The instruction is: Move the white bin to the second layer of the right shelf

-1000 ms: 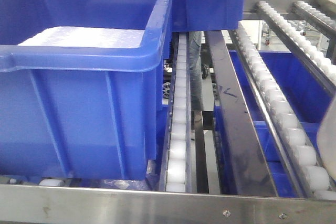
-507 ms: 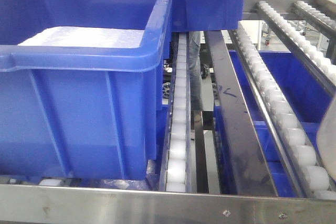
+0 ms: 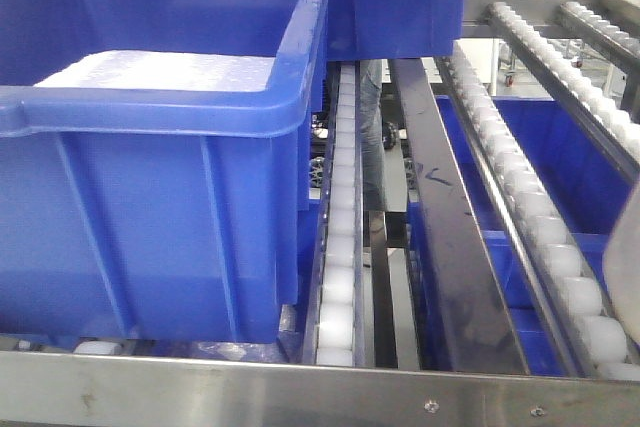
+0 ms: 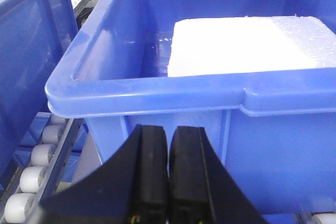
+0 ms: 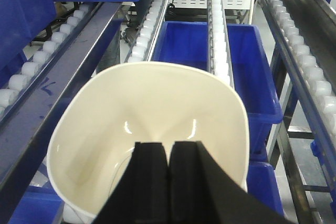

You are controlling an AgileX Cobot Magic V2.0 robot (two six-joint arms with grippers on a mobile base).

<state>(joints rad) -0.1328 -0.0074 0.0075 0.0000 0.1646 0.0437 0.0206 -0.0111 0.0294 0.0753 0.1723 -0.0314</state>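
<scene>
Although a second has gone by, the front view shows almost nothing different; the big blue crate (image 3: 150,197) sits at the left end of the shelf, behind the steel front lip (image 3: 300,387), and the roller tracks (image 3: 340,247) run back bare beside it, just as before. Only a pale sliver of the white bin (image 3: 625,277) shows at the right edge of that view, above the right end of the lip, and it has not shifted in any way I can make out; so the carry looks paused or very slow at the mouth of the shelf, not finished.

From the right wrist view the white bin (image 5: 152,129) is tipped with its mouth toward the camera, lying over the open lane between two roller tracks, with a lower blue crate (image 5: 210,51) visible beyond it on the level beneath; whether its base touches any roller I cannot tell, since the underside is hidden. The right claw (image 5: 169,182) has its fingers drawn close together at the bin's near rim; as the bin hangs tilted with nothing else seen bearing it, I judge the claw is clenched on that rim.

The left claw (image 4: 168,177) is pressed closed with nothing between its fingers, hovering just in front of the crate's front wall; a white slab (image 4: 247,45) lies inside that crate.

As I read it, the bin has yet to be set on the rollers and released.
</scene>
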